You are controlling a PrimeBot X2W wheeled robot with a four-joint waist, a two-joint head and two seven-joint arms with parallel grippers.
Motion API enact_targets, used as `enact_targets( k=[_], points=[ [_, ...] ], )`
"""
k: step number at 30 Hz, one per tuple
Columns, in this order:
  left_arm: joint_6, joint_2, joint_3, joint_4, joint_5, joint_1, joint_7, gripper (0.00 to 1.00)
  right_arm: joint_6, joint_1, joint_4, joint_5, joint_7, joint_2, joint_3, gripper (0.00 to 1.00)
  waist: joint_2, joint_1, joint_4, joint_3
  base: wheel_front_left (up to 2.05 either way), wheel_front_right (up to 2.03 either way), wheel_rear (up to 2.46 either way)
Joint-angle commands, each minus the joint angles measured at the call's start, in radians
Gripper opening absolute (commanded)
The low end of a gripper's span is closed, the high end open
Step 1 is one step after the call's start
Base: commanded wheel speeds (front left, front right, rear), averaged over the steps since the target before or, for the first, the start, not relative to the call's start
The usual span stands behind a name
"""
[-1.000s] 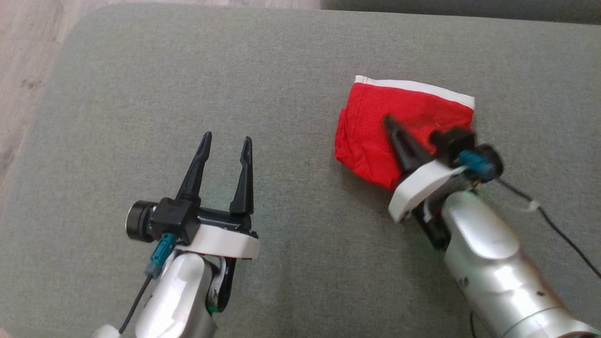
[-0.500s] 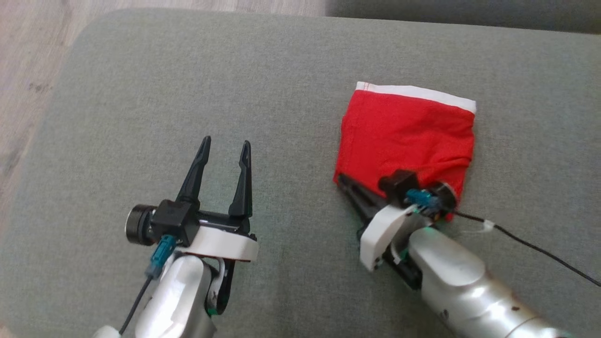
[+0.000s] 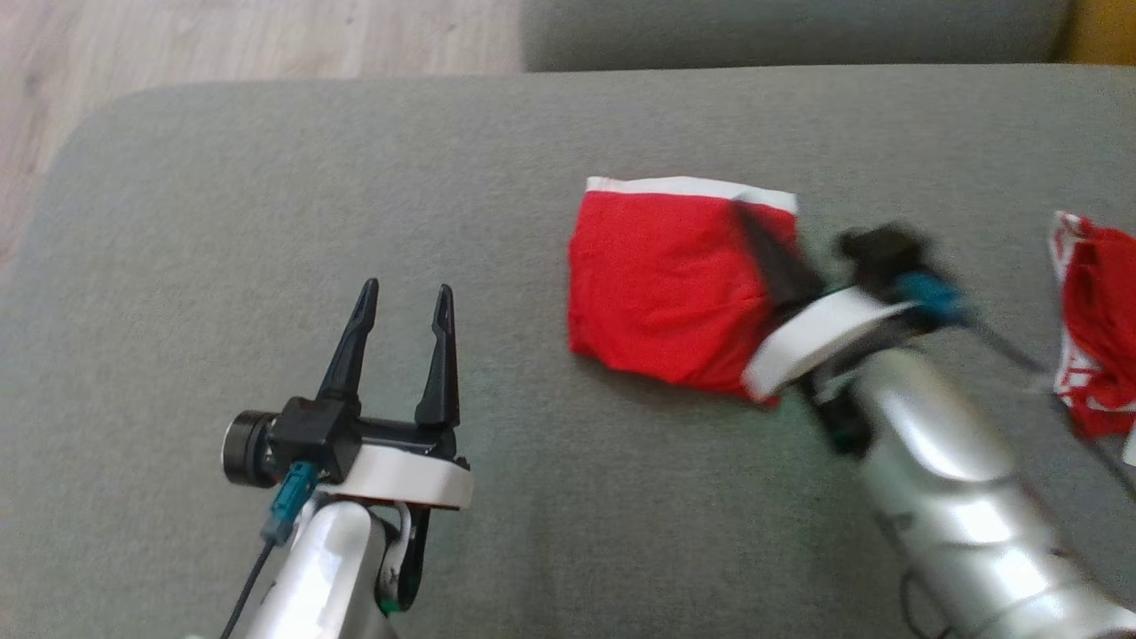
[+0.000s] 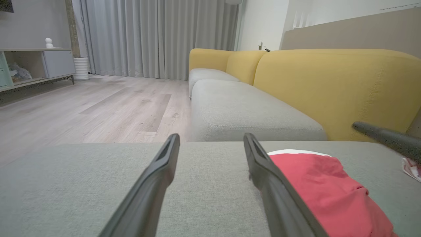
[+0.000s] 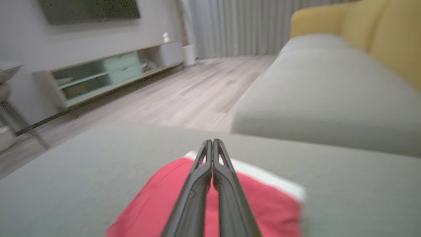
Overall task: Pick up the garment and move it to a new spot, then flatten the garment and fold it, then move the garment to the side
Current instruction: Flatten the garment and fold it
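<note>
Silver arm, white collar, black gripper

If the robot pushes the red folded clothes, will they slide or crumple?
Probably crumple: the red garment is thin, soft folded cloth, and the grey cushion looks rough, so it would likely grip. Lifted by one edge, it would probably droop and unfold.

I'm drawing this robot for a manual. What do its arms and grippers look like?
Both arms have glossy silver forearms ending in a white collar. The left gripper and right gripper each carry two long, tapered black fingers on a black base. A teal connector with a thin black cable plugs in beside a black cylindrical wrist camera.
</note>
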Motion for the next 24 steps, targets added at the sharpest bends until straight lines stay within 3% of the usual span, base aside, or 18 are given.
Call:
enact_targets(
  k=[1, 7, 12, 17, 18, 19, 20, 24],
  points=[
    [0.004, 0.008, 0.038, -0.035, 0.011, -0.017, -0.008, 1.0, -0.001, 0.019, -0.033, -0.014, -0.011, -0.005, -0.017, 0.0, 0.0, 0.0, -0.024, -0.02, 0.0, 0.0, 0.0],
    [0.003, 0.008, 0.075, -0.041, 0.009, -0.003, -0.008, 1.0, -0.001, 0.24, -0.249, -0.238, -0.011, 0.019, -0.387, 0.0, 0.0, 0.0, -0.073, -0.043, 0.0, 0.0, 0.0],
    [-0.02, 0.008, 0.108, -0.036, 0.024, 0.02, -0.008, 1.0, -0.001, 0.389, -0.382, -0.309, -0.011, 0.048, -0.475, 0.0, 0.0, 0.0, -0.094, -0.045, 0.0, 0.0, 0.0],
    [-0.033, 0.008, 0.123, -0.023, 0.028, 0.045, -0.008, 1.0, -0.001, 0.468, -0.434, -0.271, -0.011, 0.052, -0.481, 0.0, 0.0, 0.0, -0.1, -0.047, 0.0, 0.0, 0.0],
    [-0.034, 0.008, 0.123, -0.022, 0.028, 0.047, -0.008, 1.0, -0.001, 0.472, -0.438, -0.265, -0.011, 0.052, -0.482, 0.31, 0.0, 0.0, -0.098, -0.047, 0.0, 0.0, 0.0],
    [-0.035, 0.008, 0.122, -0.022, 0.028, 0.048, -0.008, 1.0, -0.001, 0.474, -0.443, -0.262, -0.011, 0.052, -0.483, 0.89, 0.0, 0.0, -0.096, -0.046, 0.0, 0.0, 0.0],
    [-0.036, 0.008, 0.122, -0.022, 0.027, 0.047, -0.008, 1.0, -0.001, 0.474, -0.446, -0.26, -0.011, 0.052, -0.486, 1.0, 0.0, 0.0, -0.094, -0.044, 0.0, 0.0, 0.0],
    [-0.035, 0.008, 0.114, -0.028, 0.024, 0.036, -0.008, 1.0, -0.001, 0.456, -0.451, -0.268, -0.011, 0.052, -0.485, 1.0, 0.0, 0.0, -0.076, -0.03, 0.0, 0.0, 0.0]
  ],
)
